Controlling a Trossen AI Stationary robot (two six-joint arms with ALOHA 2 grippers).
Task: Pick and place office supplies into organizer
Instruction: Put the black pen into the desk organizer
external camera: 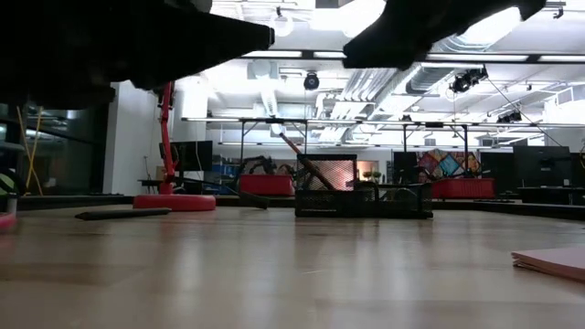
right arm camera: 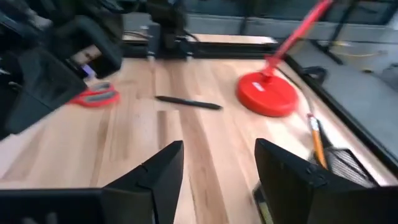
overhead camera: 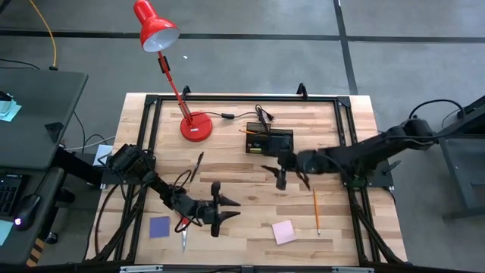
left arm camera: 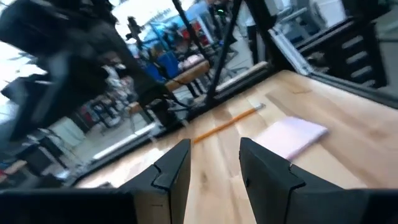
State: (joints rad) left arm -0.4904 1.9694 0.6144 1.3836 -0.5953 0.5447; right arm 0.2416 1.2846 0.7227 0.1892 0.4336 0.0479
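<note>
From above, the whole worktop shows. The organizer sits near the far edge, just right of the red lamp, with what looks like a pencil already inside. The right pincer hovers just in front of it, fingers apart and empty. The left pincer hangs near the front edge, also parted and holding nothing, with the scissors just beside its arm. A blue pad lies front left, a pink pad front centre, a pencil to its right, and a pen lies loose between lamp and left arm.

The low view adds the organizer's mesh wall and items leaning out of it, but both arms are only dark shapes overhead. The left wrist view shows only the pink pad and pencil beyond its open fingers. The right wrist view catches the pen, scissors, lamp base and the organizer's corner.
</note>
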